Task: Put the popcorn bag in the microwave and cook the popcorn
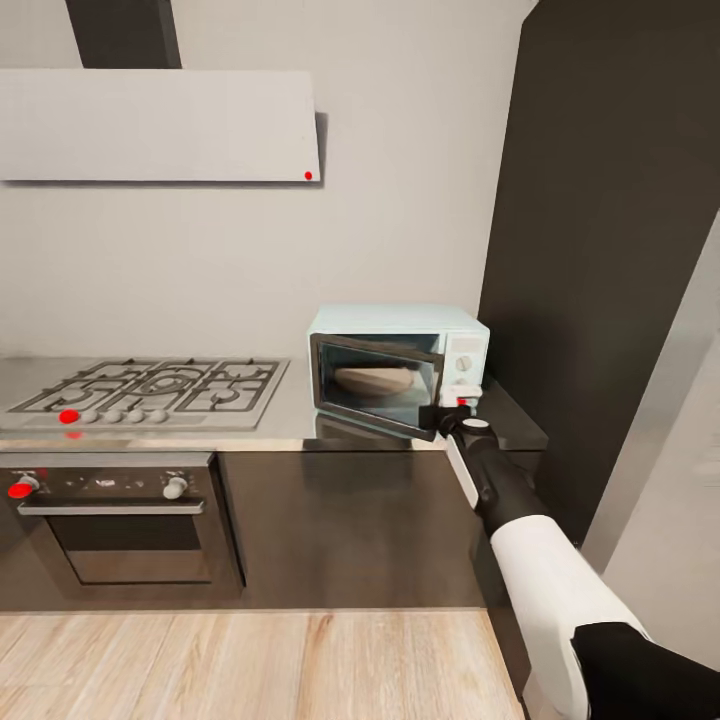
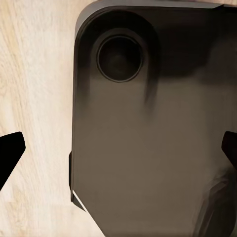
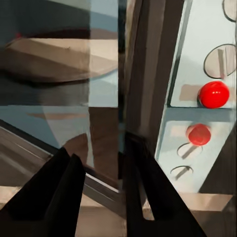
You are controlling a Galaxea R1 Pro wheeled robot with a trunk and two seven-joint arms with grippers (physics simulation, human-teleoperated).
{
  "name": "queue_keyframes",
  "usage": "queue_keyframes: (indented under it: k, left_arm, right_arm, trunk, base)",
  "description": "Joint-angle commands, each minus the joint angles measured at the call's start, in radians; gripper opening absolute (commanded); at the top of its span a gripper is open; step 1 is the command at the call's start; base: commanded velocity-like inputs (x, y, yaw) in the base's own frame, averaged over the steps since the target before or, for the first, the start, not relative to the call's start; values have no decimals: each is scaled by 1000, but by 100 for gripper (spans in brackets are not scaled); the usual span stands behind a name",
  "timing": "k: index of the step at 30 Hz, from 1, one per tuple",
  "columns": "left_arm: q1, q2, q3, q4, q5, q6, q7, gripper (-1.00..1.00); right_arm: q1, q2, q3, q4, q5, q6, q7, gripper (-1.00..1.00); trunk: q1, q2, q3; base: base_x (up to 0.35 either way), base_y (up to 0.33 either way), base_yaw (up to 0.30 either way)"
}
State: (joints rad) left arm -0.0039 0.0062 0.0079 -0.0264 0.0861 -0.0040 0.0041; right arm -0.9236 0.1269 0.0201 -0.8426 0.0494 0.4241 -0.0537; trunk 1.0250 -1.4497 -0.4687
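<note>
1. Head view: the microwave stands on the table, its door part open, turntable bare.
2. Right hand sits at the door's edge, fingers apart astride it.
3. Left hand's fingers are spread, empty.
4. Bagging and heating seem undone.

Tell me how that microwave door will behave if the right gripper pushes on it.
The door stands partly open on the pale blue microwave, so it will probably swing on its hinge, not bend; the dark glass panel looks rigid. The right gripper sits at its free edge, so little force is likely needed. The small microwave might slide on the smooth countertop if pushed hard.
</note>
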Motion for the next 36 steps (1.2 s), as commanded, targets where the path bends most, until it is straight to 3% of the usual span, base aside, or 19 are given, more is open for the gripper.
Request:
queue_keyframes:
  k: [1,6,7,14,23,26,29,34,36]
  left_arm:
    - [-1,0,-1,0,9,-1,0,100]
    - [-1,0,0,0,9,-1,0,100]
    - [-1,0,0,0,9,-1,0,100]
    - [-1,0,0,0,9,-1,0,100]
    - [-1,0,0,0,9,-1,0,100]
    - [-1,0,0,0,9,-1,0,100]
    - [-1,0,0,0,9,-1,0,100]
    - [-1,0,0,0,9,-1,0,100]
    - [-1,0,0,0,9,-1,0,100]
  right_arm:
    - [0,1,4,0,-1,5,0,-100]
    - [0,2,4,0,28,6,1,-100]
    - [0,2,4,0,29,6,1,100]
    - [0,12,4,0,-11,7,2,100]
    - [-3,1,4,0,-12,14,15,100]
    - [-6,-5,5,-12,-9,15,62,100]
    - [-7,-62,7,-16,-10,15,176,100]
    - [-8,-181,6,-15,-10,14,411,100]
    - [-9,-211,6,-14,-7,13,477,100]
  trunk:
    - [0,0,-1]
    - [0,0,-1]
    - [0,0,-1]
    - [0,0,-1]
    - [0,0,-1]
    - [0,0,-1]
    - [0,0,-1]
    - [0,0,-1]
    - [0,0,-1]
  base:
    - [0,0,0]
    - [0,0,0]
    - [0,0,0]
    - [0,0,0]
    - [0,0,0]
    - [0,0,0]
    - [0,0,0]
    - [0,0,0]
    - [0,0,0]
